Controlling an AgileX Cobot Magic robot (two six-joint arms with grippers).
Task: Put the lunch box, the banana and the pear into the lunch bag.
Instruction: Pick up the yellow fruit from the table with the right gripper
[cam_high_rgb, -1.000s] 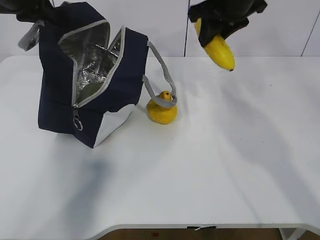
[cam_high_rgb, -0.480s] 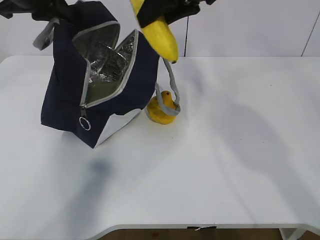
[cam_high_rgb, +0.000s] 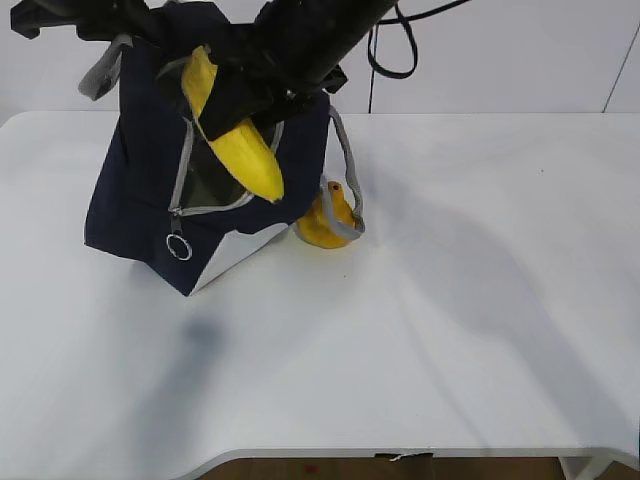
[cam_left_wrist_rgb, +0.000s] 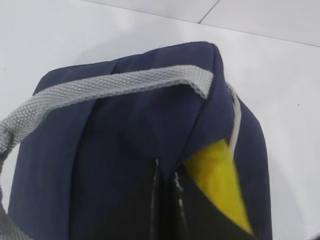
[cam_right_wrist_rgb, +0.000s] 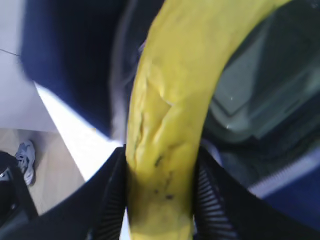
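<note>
- Right gripper (cam_right_wrist_rgb: 160, 200): ribbed black fingers (cam_right_wrist_rgb: 111, 200) partly spread and clamped on both sides of the banana (cam_high_rgb: 232, 130); fruit held firmly between them.
- Banana hangs tilted in front of the lunch bag (cam_high_rgb: 140, 200), dark tip lowest, over the unzipped mouth. Right wrist view looks down the fruit into the bag.
- Lunch box (cam_right_wrist_rgb: 250, 100): pale green lid visible inside the bag, below the banana, blurred.
- Left gripper: fully closed at the top of the bag, by the grey webbing handle (cam_left_wrist_rgb: 100, 87); itself in sight in the exterior view at the bag top. What it pinches cannot be made out, though the bag stands lifted and tilted under it.
- Pear (cam_high_rgb: 322, 222): on the table just beside the bag's right side, second grey handle draped across it.
- Zipper ring pull (cam_high_rgb: 179, 247) hangs at the lower end of the opening.
- No readable writing or brand marks anywhere.
- Surface: plain white table (cam_high_rgb: 450, 300) with rounded front edge; white panelled wall behind. Wooden floor and a shoe show in the right wrist view.
</note>
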